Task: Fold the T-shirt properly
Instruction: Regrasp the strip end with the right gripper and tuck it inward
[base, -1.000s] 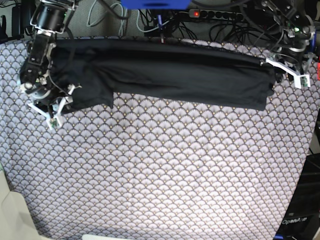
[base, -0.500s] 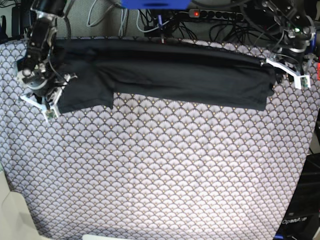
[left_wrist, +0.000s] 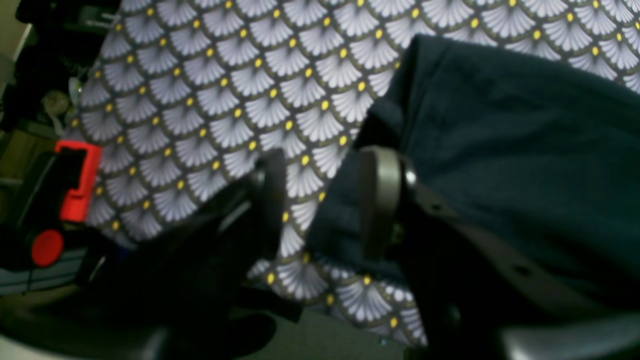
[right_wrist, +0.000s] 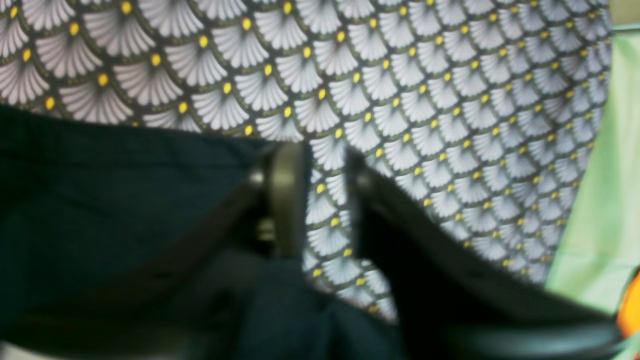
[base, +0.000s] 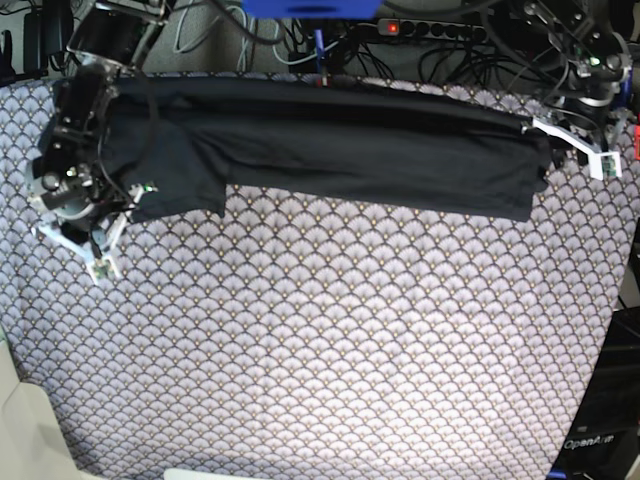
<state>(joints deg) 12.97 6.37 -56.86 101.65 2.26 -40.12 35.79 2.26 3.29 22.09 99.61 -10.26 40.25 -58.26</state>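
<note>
The black T-shirt (base: 350, 150) lies as a long folded band across the back of the table, one sleeve hanging forward at its left end. My right gripper (base: 85, 245) is open and empty, just off that sleeve; in the right wrist view (right_wrist: 325, 200) only tablecloth shows between its fingers, with the shirt (right_wrist: 100, 200) to the left. My left gripper (base: 580, 150) is at the shirt's right end. In the left wrist view (left_wrist: 325, 205) it is open and straddles the shirt's (left_wrist: 500, 125) edge, one finger (left_wrist: 380, 200) over the cloth.
The grey scallop-print tablecloth (base: 330, 340) covers the table. A power strip (base: 440, 30) and cables lie behind the back edge. A red and black device (left_wrist: 75, 180) sits past the table's edge near my left gripper. A green surface (right_wrist: 600, 200) lies beyond the edge by my right gripper.
My right gripper has risen and shifted slightly, and is above the table beside the sleeve. The shirt and my left gripper have not moved.
</note>
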